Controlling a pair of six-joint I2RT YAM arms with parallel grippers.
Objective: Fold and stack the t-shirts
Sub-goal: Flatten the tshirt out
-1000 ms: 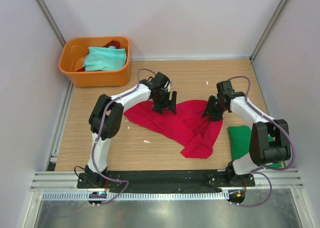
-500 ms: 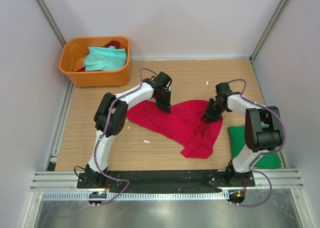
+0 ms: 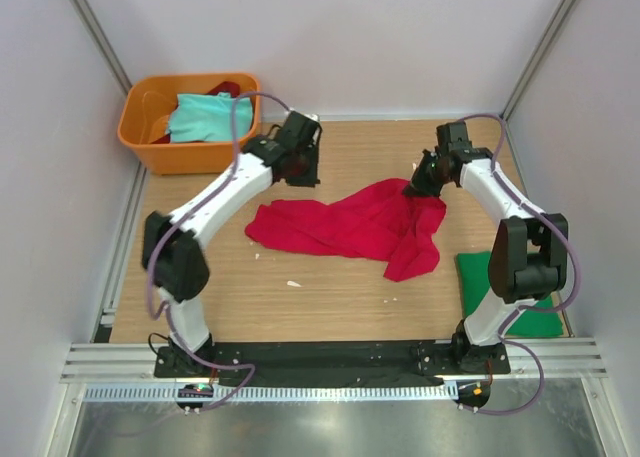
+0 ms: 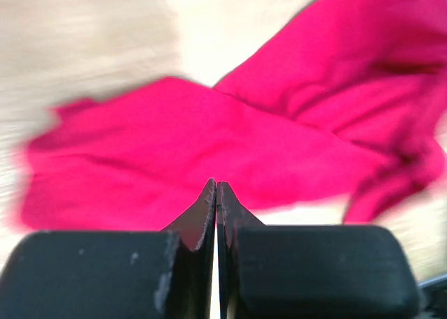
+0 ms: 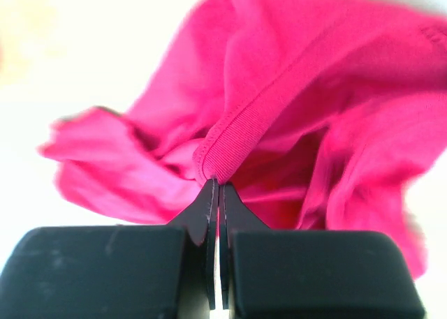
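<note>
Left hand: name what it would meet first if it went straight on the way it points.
Most likely the red t-shirt: the shut left hand points at its spread cloth, nothing in between. Depth is unclear from the wrist view.

We see both arms extended toward the far side. Left arm point(image 3: 215, 202) is stretched long, left tool point(image 3: 302, 172) fingers pressed together, nothing between. Right arm point(image 3: 500, 202) is bent, right tool point(image 3: 416, 186) pinching the ribbed edge of the bright red cloth t-shirt point(image 3: 340, 227).

Right arm point(image 3: 525, 262) hides part of green t-shirt point(image 3: 477, 277) (red t-shirt point(image 4: 209, 144) blurred, left wrist view).
</note>
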